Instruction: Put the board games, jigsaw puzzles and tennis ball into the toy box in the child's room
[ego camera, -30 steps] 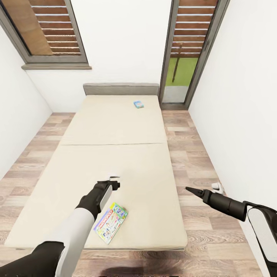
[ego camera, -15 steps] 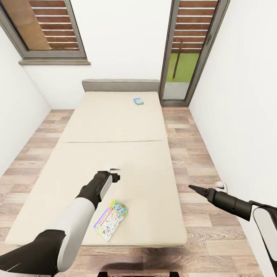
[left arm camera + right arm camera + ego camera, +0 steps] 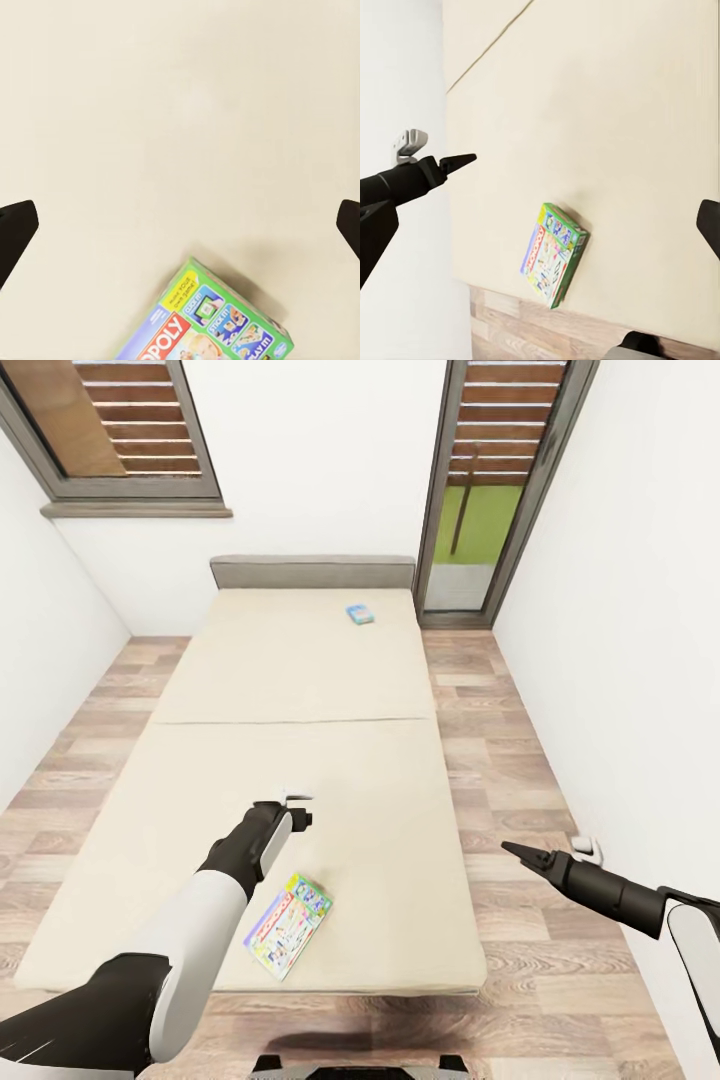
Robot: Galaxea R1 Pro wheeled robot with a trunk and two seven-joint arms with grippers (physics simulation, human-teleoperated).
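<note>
Two board games lie on the bed [image 3: 380,800]. The green-bordered one [image 3: 288,926] sits near the foot edge and also appears in the left wrist view [image 3: 217,324] and the right wrist view [image 3: 553,255]. The blue one [image 3: 361,614] rests far off by the headboard. My left gripper [image 3: 297,807] hovers open over the mattress, just beyond the green-bordered box, its fingers [image 3: 15,232] spread wide with nothing between them. Off the bed's right side, my right gripper [image 3: 515,852] hangs open and empty over the floor.
A grey headboard [image 3: 312,572] stands against the far wall between a shuttered window [image 3: 120,430] and a glass door [image 3: 480,510]. Wood-plank floor [image 3: 510,750] runs along both sides of the bed. A small white fitting [image 3: 590,850] is part of my right gripper.
The whole view has shifted a little, so the bed sits higher in the picture. My right gripper has drifted slightly to the right. The left arm and both game boxes hold their places.
</note>
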